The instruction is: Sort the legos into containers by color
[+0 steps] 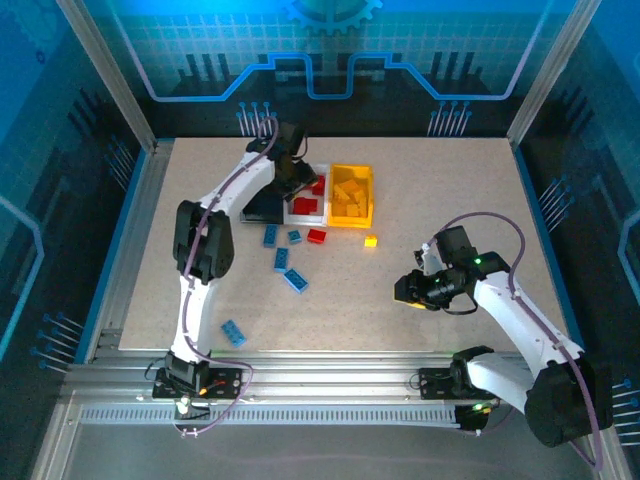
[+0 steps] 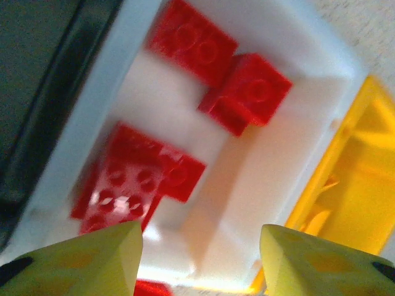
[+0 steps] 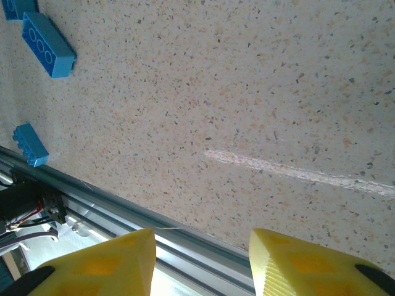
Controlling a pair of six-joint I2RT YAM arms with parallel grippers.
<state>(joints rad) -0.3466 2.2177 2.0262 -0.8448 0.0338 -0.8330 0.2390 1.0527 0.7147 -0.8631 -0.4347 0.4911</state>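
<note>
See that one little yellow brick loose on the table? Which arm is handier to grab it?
Probably the right. The right gripper hangs open and empty on the yellow brick's side of the table, while the left gripper is over the white bin, farther off.

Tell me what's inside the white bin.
Several red bricks lie loose on the white bin's floor; no other color is visible. The left gripper covers its far left corner, so anything there is hidden.

Speckled table (image 1: 450, 200): containers (image 1: 350, 223), legos (image 1: 295, 279) scattered nearby.
</note>
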